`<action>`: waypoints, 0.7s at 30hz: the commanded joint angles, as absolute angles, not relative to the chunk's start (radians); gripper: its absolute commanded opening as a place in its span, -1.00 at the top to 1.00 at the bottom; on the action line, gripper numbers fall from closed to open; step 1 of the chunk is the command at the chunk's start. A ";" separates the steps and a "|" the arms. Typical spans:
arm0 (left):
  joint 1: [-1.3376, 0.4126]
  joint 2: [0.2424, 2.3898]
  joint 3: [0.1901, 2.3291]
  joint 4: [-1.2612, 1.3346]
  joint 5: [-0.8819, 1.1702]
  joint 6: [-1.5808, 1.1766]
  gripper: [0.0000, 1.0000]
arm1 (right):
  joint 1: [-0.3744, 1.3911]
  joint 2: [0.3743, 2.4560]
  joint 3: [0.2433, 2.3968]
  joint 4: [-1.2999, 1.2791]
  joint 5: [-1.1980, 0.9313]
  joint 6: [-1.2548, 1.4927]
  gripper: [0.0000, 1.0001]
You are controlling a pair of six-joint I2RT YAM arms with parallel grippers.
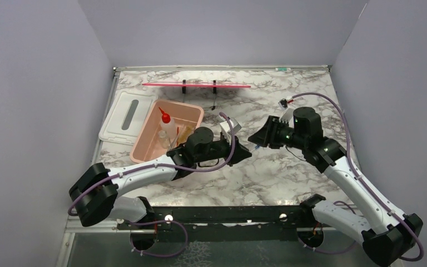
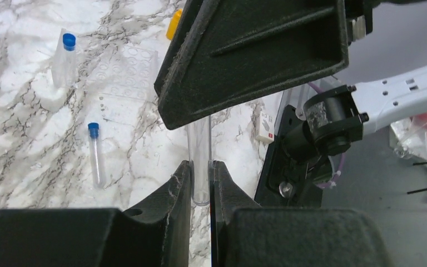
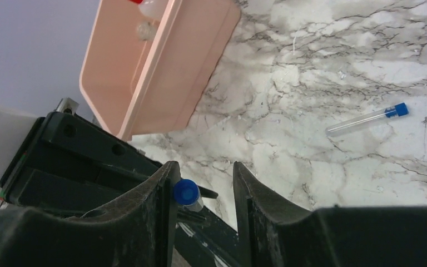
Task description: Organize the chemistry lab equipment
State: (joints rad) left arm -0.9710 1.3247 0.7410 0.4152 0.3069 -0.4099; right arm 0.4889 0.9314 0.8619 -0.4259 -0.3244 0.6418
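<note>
The left hand (image 2: 201,173) is closed narrowly on a clear blue-capped tube (image 2: 200,142) above the middle of the bench (image 1: 267,178). At its 3 o'clock, the right hand (image 3: 204,171) stands half-wide around the tube's blue cap (image 3: 186,192), which touches one finger. The pink tub (image 1: 144,133) sits at about 9 o'clock.

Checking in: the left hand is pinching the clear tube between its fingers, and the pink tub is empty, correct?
Not quite. The left hand does pinch the clear tube, but the pink tub is not empty. The top view shows the squeeze bottle with the red nozzle standing inside it.
</note>
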 commanded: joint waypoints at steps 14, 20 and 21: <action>-0.978 1.228 0.761 0.254 0.369 -0.088 0.87 | 0.488 0.935 0.946 -0.573 -0.569 0.491 0.26; -0.979 1.217 0.753 0.264 0.378 -0.090 0.87 | 0.488 0.965 0.956 -0.583 -0.553 0.480 0.28; -0.979 1.217 0.752 0.265 0.378 -0.089 0.87 | 0.488 0.971 0.956 -0.586 -0.549 0.479 0.28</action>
State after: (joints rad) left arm -0.9730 1.2457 0.7395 0.2443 0.3447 -0.1101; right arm 0.4889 0.9524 0.9226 -0.5655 -0.5339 0.5011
